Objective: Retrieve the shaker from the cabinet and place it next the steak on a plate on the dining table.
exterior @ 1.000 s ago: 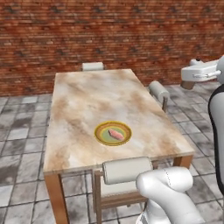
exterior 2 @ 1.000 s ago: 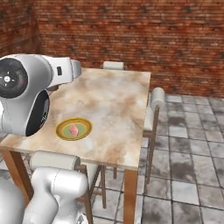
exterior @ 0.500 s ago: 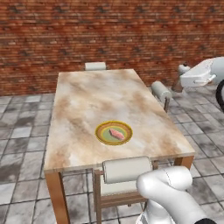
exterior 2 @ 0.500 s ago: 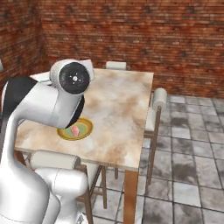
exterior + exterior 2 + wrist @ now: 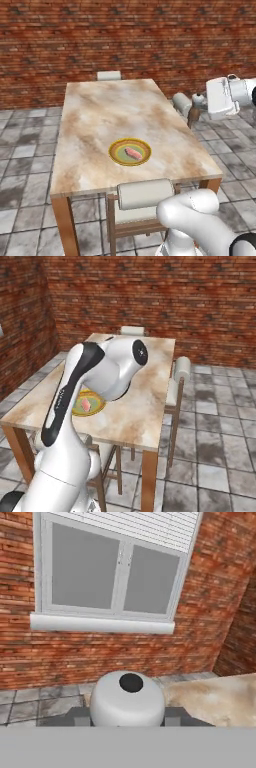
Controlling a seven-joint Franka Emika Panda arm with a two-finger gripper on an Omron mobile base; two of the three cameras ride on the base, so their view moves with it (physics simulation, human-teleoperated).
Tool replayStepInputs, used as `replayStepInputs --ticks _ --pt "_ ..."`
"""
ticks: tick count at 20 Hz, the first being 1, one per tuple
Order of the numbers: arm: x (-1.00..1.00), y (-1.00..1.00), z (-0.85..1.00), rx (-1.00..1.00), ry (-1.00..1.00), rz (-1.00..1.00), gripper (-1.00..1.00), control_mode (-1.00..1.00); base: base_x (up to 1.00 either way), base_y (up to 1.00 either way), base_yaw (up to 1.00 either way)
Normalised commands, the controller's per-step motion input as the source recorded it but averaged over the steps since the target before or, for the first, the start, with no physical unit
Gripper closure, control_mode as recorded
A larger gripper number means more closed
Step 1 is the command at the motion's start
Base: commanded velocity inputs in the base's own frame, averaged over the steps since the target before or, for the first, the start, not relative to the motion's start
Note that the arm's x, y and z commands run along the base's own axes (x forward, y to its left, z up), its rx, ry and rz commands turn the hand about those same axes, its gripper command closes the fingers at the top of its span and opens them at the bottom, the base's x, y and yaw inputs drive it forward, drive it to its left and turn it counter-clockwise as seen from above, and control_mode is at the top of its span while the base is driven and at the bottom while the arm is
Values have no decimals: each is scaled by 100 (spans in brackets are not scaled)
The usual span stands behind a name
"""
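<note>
the two-finger gripper [image 5: 127, 717] is pinching the tiny brown shaker with a pale cap [image 5: 127, 698], but it is not yet sitting by the small pink steak [image 5: 133, 152] on the round green and yellow plate [image 5: 116, 154].

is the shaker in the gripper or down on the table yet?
In the gripper: the shaker's pale cap sits between the fingers. The plate carries just the steak.

I read the dining table [image 5: 95, 130] top as beige-brown marbled stone. The plate [image 5: 118, 156] shows an olive-green centre with yellow-orange rings; the steak [image 5: 133, 153] is pinkish-red. The shaker [image 5: 127, 699] cap is whitish with one dark hole.
</note>
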Motion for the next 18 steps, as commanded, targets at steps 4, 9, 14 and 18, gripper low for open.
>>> replayStepInputs --ticks 4,9,14,18 --pt "39 -8 -61 -19 0 50 100 -100 0 0 0" --pt "51 -17 -46 -4 0 44 100 -100 0 0 0" --pt "41 -28 -45 1 0 30 100 -100 0 0 0" --pt "29 -22 -53 6 -3 16 100 -100 0 0 0"
